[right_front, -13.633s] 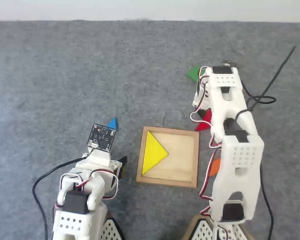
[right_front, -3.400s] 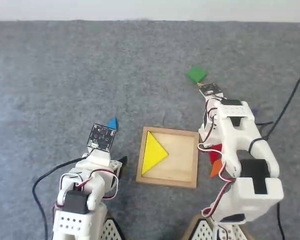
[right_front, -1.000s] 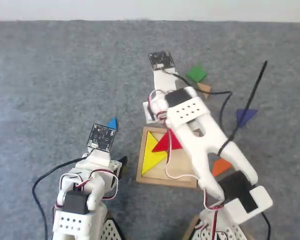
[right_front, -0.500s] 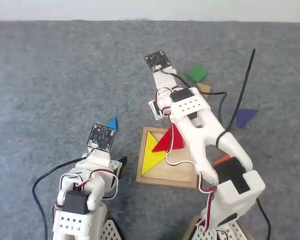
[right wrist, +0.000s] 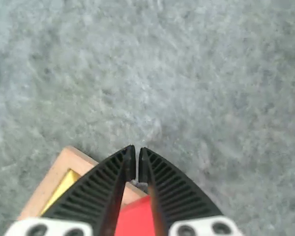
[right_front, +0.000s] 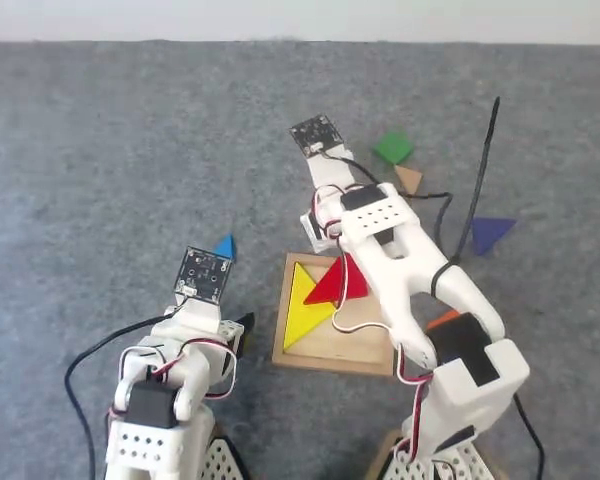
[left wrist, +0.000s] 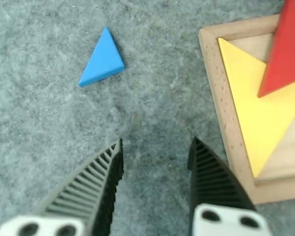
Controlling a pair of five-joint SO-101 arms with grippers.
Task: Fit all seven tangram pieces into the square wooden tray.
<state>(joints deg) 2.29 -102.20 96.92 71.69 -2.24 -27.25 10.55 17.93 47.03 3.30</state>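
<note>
The square wooden tray (right_front: 384, 345) lies in front of both arms, with a yellow triangle (right_front: 303, 306) flat in its left half. My right gripper (right_front: 330, 250) hangs over the tray's far edge, shut on nothing; a red triangle (right_front: 338, 284) rests in the tray, partly over the yellow one. In the right wrist view the gripper (right wrist: 136, 150) is shut and empty, with the red triangle (right wrist: 135, 219) lying behind its fingertips. My left gripper (left wrist: 156, 145) stands open on the carpet left of the tray (left wrist: 214, 83), a small blue triangle (left wrist: 102, 59) ahead of it. It holds nothing.
On the grey carpet beyond the tray lie a green square (right_front: 392, 149) and a tan piece (right_front: 409, 178). A dark blue triangle (right_front: 491, 233) lies to the right. An orange piece (right_front: 442, 320) peeks out beside the right arm. The small blue triangle (right_front: 224, 246) sits left of the tray.
The right arm has swung the red triangle from the tray's right side into the tray; in the last half second it shifted only slightly. The left arm has kept still.
</note>
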